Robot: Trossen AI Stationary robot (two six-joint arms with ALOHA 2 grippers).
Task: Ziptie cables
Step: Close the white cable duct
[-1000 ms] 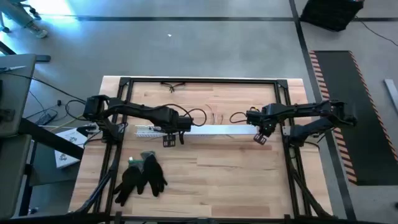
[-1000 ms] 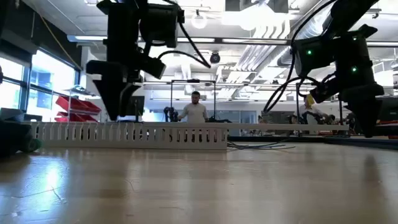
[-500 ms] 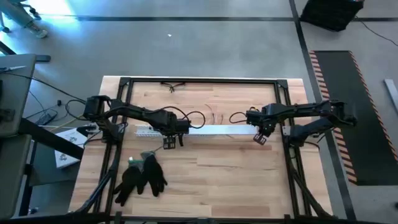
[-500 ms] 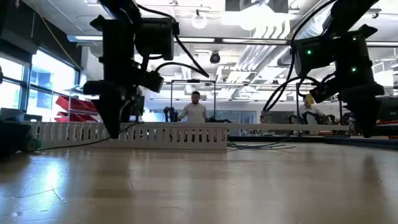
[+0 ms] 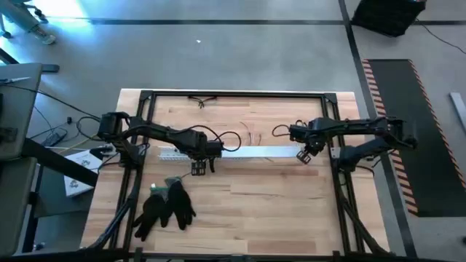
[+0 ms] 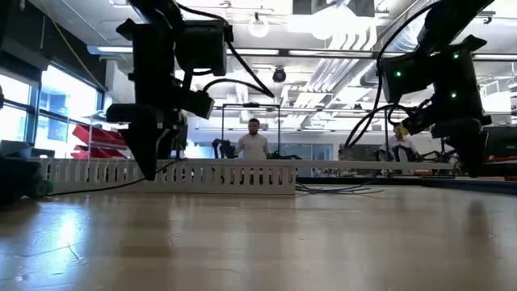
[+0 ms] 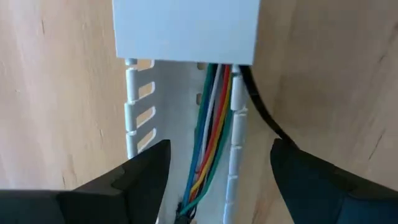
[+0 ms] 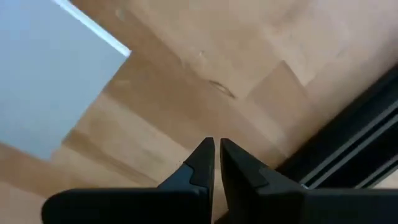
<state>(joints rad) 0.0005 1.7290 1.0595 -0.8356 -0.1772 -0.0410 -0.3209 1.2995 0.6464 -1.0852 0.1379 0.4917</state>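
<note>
The wooden table (image 5: 240, 204) carries a long white slotted cable channel (image 5: 240, 152) lying across its middle. In the low view the channel's slotted wall (image 6: 170, 174) fills the left part, while its far right stretch is thin and hard to follow.

The left gripper (image 5: 198, 166) hangs over the open, slotted end of the channel; in the left wrist view its fingers (image 7: 146, 177) stand wide apart, straddling the channel (image 7: 140, 99) with nothing between them. The right gripper (image 5: 304, 156) sits at the channel's other end, and in its wrist view the fingertips (image 8: 202, 163) are almost together, a thin slit left, holding nothing over bare wood beside a white cover (image 8: 43, 81).

The cables (image 7: 211, 130), green, white, yellow, orange and red, lie inside the channel and run under the white lid (image 7: 185, 30), which hides where they go. From above they are too thin to see in the channel.

A pair of black gloves (image 5: 166, 207) lies near the front left.
</note>
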